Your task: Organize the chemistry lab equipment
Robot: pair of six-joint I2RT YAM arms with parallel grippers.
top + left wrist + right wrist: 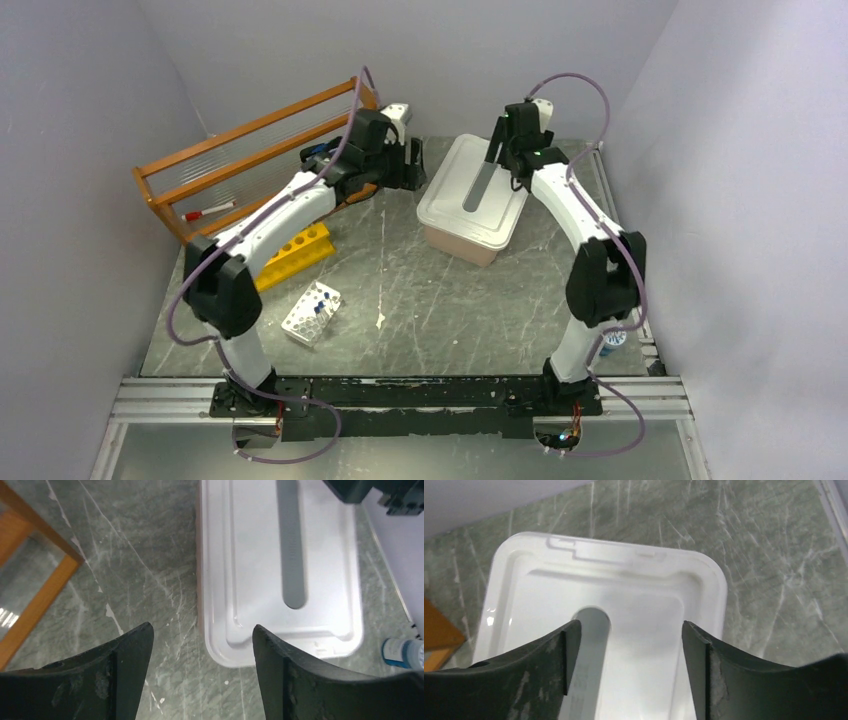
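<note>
A white lidded bin (pixel 470 200) stands at the back centre with a grey flat strip (pixel 483 186) on its lid. My left gripper (pixel 408 166) is open and empty, hovering just left of the bin; in the left wrist view (pixel 202 652) the lid's corner (pixel 240 645) lies between the fingers, lower down. My right gripper (pixel 503 150) is open and empty above the bin's far end; in the right wrist view (pixel 629 652) it is over the lid (pixel 644 600) and strip (pixel 591 625). Small blue-capped vials (pixel 318 300) sit in a white rack. Tripod, tube, tongs and mesh are out of view.
An orange wooden shelf (pixel 250 150) stands at the back left with a red-capped stick (pixel 207 212) in it. A yellow tube rack (pixel 296 252) lies beside my left arm. A blue-capped bottle (pixel 613 340) stands by the right arm's base, also in the left wrist view (pixel 402 652).
</note>
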